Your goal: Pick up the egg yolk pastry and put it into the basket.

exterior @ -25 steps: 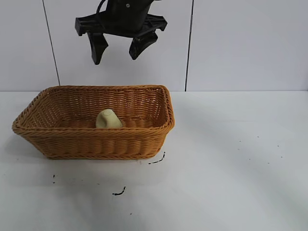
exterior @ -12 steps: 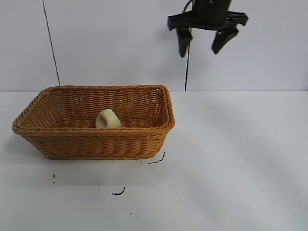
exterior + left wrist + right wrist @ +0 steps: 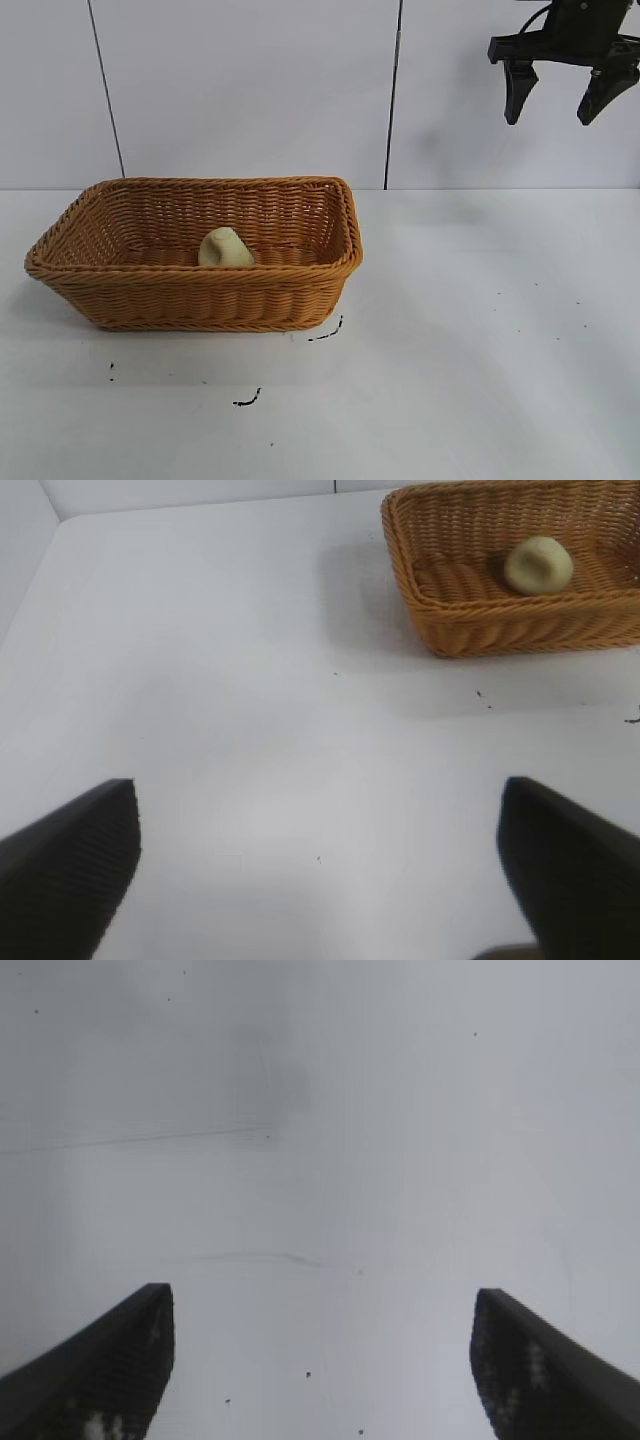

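Inside the basket (image 3: 150,290), near its middle, the egg yolk pastry (image 3: 226,248) is lying delivered, while the right gripper (image 3: 562,98) is hanging wide open and empty, high and well apart to the basket's right, best parked there clear of the rim.

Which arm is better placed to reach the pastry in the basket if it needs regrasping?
Probably left. The left gripper, open, faces the basket with the egg yolk pastry in its view. The right gripper, open, hangs high, well off to the basket's right, its camera seeing only table.
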Robot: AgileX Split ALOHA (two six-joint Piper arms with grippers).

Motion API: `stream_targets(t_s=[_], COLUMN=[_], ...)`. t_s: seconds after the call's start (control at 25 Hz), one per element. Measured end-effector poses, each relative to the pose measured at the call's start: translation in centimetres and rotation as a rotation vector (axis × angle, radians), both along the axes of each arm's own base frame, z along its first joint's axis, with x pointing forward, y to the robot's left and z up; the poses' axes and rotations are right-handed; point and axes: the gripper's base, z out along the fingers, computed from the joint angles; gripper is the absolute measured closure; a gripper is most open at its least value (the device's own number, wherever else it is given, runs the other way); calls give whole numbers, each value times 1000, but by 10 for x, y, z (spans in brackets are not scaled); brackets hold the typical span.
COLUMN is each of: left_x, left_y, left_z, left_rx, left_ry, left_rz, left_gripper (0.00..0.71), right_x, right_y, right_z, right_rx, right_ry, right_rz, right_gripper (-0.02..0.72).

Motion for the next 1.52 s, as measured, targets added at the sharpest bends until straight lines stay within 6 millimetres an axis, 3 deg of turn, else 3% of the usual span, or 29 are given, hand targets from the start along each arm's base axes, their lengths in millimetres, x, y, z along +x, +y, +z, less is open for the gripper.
stream_targets(t_s=[0.2, 0.36, 0.6, 0.76, 0.88, 1.16, 1.32, 1.52], left_x=[0, 0, 0, 0, 0, 0, 0, 0], left_y=[0, 0, 0, 0, 0, 0, 0, 0], left_z=[0, 0, 0, 0, 0, 0, 0, 0], left_rx=[0, 0, 0, 0, 0, 0, 0, 0], left_ry=[0, 0, 0, 0, 0, 0, 0, 0], left_rz=[0, 0, 0, 0, 0, 0, 0, 0], left_gripper=[14, 14, 14, 14, 14, 14, 14, 14], right_x=[-10, -42, -124, -193, -247, -358, -408, -448], right_y=[0, 0, -1, -2, -3, -5, -6, -6], right_z=[24, 65, 129, 147, 147, 109, 80, 42], right_rx=[2, 3, 7, 8, 9, 9, 11, 14], right_ry=[-40, -85, -164, -185, -193, -204, -313, -465], right_rz=[0, 0, 1, 1, 1, 1, 0, 0], right_gripper=[120, 120, 121, 121, 121, 121, 121, 121])
